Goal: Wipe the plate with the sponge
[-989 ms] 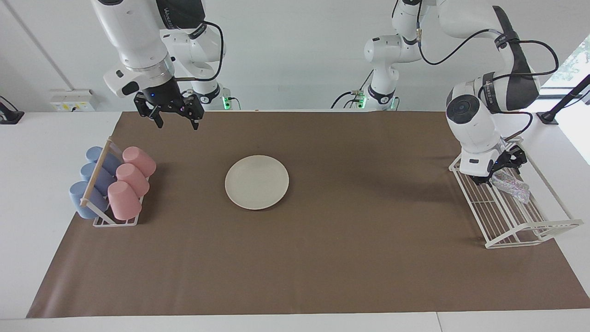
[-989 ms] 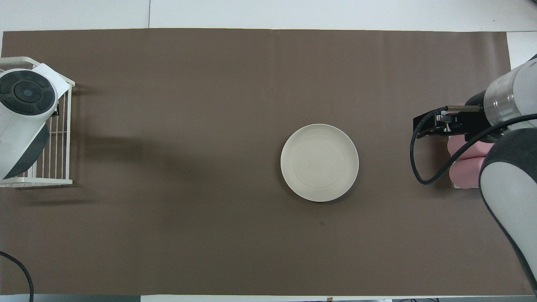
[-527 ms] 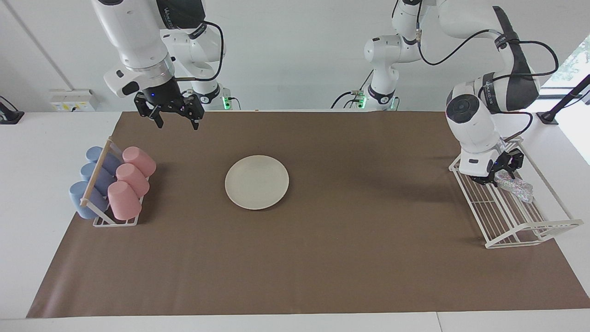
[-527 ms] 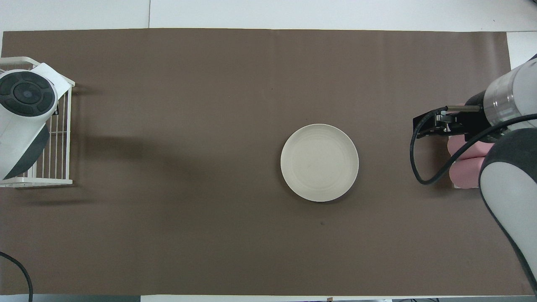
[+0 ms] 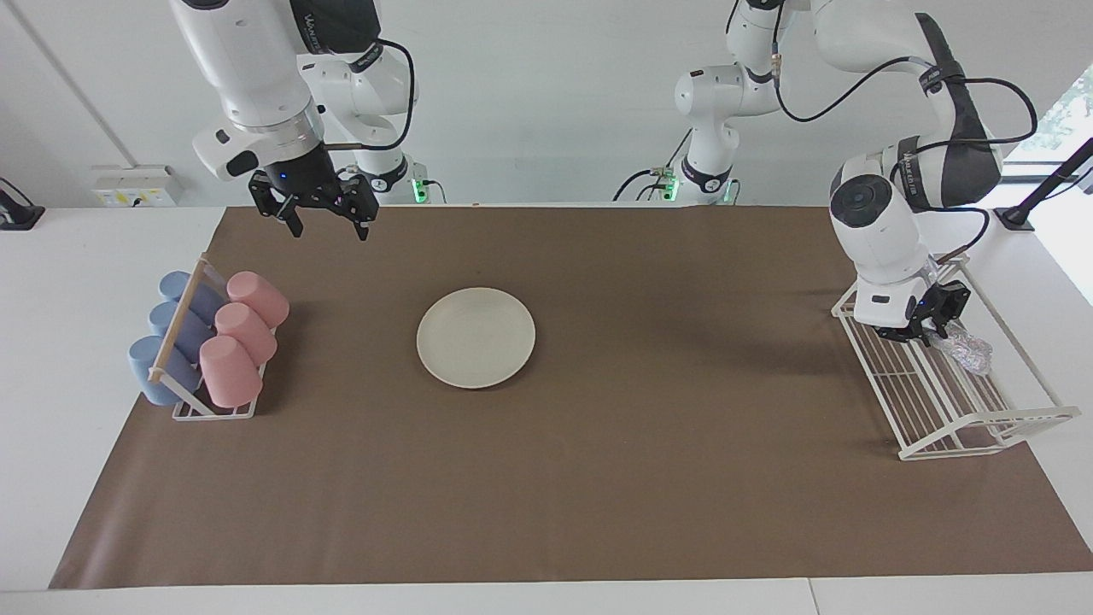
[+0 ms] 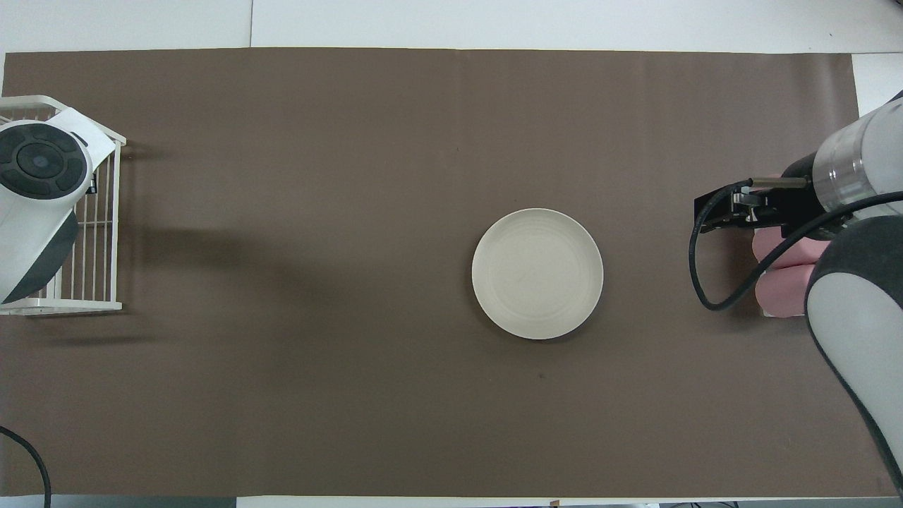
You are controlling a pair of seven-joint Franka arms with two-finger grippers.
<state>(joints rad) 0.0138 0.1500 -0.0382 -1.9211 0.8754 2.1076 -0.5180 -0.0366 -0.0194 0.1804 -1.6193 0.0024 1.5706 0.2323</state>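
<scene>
The round cream-white shallow plate lies flat on the brown mat near the middle of the bench, well apart from both racks, so its whole face is open to a wiping pass from above. The small silvery-grey glittery mesh sponge sits in the white wire rack at the left arm's end of the bench.

The left tool is down in that rack and has its fingertips pinched together on the end of the sponge, which trails out beside it onto the rack's wires. The left arm folds steeply downward, wrist over the rack; in the overhead view its housing hides the grip. Judged from this, the step in hand is the pick-up; the sponge is not yet lifted and the plate is unwiped.

The right tool hangs with fingers spread wide and nothing held, over the mat's cup-rack end. It waits above the rack holding 3 pink and 3 blue cups.
</scene>
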